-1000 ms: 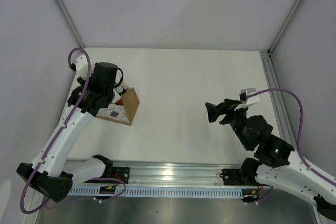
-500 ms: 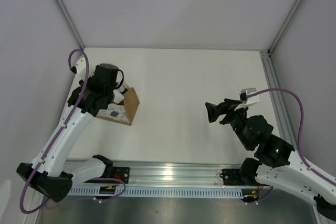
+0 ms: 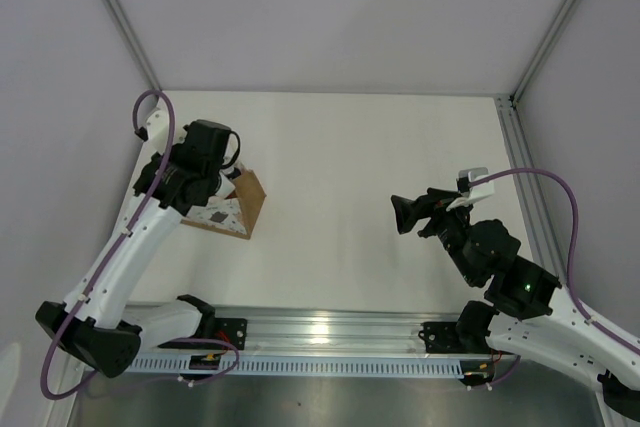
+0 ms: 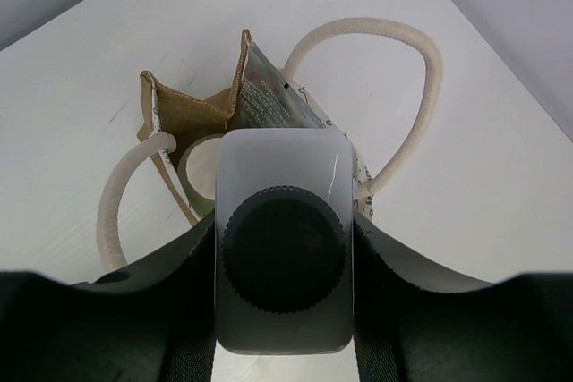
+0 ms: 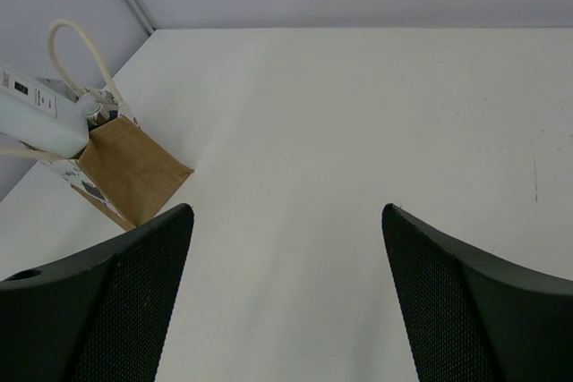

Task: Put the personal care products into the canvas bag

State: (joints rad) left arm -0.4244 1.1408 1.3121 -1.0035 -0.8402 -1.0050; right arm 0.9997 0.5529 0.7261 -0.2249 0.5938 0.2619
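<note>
Canvas bag point(image 3: 240, 209) was noted at the left side of the table point(image 3: 350, 147), under the left arm's wrist. In the left wrist view, the left gripper point(image 4: 285, 248) was seen clamped on the translucent white bottle point(image 4: 277, 163), with one dark finger point(image 4: 179, 310) pressed against each flat side. The bottle's dark cap point(image 4: 285, 266) was turned toward the camera and its base toward the bag. The bottle was held directly over the bag's open mouth. Whether its base had passed the rim could not be told.

Inside the bag, the grey-white squeeze tube point(image 4: 273, 105) was seen standing against the far wall, printed side up. A cream round cap point(image 4: 199, 176) was seen beside it, just left of the held bottle. The rope handles point(image 4: 421, 105) were splayed outward, one loop to each side.

From the right wrist view, the bottle point(image 5: 36, 118) was seen tilted, its lower end at the bag's point(image 5: 134, 172) mouth.

The right gripper point(image 3: 400, 215) was recorded well apart from the bag, over the right half of the table. Its jaws stood wide apart with nothing between them, and only bare table was seen below.
</note>
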